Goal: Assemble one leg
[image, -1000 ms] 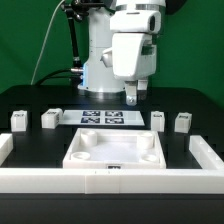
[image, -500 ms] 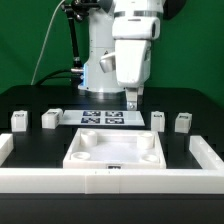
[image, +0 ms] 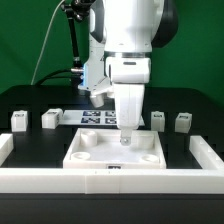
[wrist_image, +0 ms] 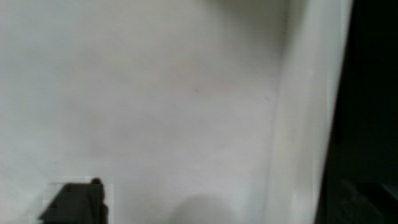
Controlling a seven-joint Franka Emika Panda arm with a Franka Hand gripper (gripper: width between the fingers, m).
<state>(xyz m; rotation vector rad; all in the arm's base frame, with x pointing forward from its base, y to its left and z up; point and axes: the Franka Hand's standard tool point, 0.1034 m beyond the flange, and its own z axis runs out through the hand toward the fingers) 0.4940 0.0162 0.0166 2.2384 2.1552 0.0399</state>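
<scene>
Gripper [image: 125, 140] hangs over panel [image: 100, 157]; legs [image: 50, 118] flank its edges.

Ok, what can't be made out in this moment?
Gripper: exterior view, fingertips too small against the white panel; open or shut unclear.
Marker board: the arm covers its part on the exterior view's right.
Wrist view: blurred white surface, unidentifiable; one finger cut off by the edge.

**What I could not make out**

My wrist view was a white blur, with one dark finger [wrist_image: 73, 203] cut off at its edge. My arm hid part of the marker board [image: 93, 118]. My gripper [image: 125, 141] was too small to read its jaws.
</scene>
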